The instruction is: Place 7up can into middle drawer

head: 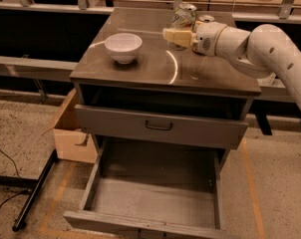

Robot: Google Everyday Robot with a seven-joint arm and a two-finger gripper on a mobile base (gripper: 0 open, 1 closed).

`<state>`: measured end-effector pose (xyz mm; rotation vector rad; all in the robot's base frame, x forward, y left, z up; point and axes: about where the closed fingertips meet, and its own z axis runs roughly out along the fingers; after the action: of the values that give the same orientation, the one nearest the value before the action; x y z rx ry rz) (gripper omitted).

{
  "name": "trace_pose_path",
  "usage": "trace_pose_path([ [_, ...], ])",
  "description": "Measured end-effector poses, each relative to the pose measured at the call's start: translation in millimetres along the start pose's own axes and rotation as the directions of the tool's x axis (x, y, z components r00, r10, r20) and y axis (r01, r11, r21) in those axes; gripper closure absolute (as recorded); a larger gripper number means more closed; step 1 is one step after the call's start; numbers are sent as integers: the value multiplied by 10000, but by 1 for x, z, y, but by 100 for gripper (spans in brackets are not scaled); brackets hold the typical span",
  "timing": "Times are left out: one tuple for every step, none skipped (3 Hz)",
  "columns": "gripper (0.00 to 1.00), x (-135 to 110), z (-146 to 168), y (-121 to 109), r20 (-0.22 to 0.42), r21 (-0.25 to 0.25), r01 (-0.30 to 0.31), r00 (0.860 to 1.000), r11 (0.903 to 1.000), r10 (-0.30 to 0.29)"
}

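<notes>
The 7up can [184, 15], green-and-white with a silver top, is held up above the cabinet top [150, 71]. My gripper [174, 35] is level with the can's lower half, right against it on the near side. It holds the can. The white arm reaches in from the right. The middle drawer [155, 203] is pulled wide open at the bottom of the view. Its flat grey floor is bare.
A white bowl [123, 46] stands on the left of the cabinet top. A second can's silver top [206, 18] shows behind my wrist. Above the open drawer is a grey drawer front with a dark handle [159, 126]. A cardboard box [73, 133] and a black pole [36, 193] lie to the left.
</notes>
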<state>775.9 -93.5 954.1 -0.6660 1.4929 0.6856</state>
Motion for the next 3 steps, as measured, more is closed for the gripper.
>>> trace_pose_path([
  [100,-4,-8,25,255,-851,19,9997,9964,3],
  [100,-18,-29,68,718,-1546,7,9974,9880,106],
  [100,-11,-48,120,711,-2021,-148,9970,9792,297],
])
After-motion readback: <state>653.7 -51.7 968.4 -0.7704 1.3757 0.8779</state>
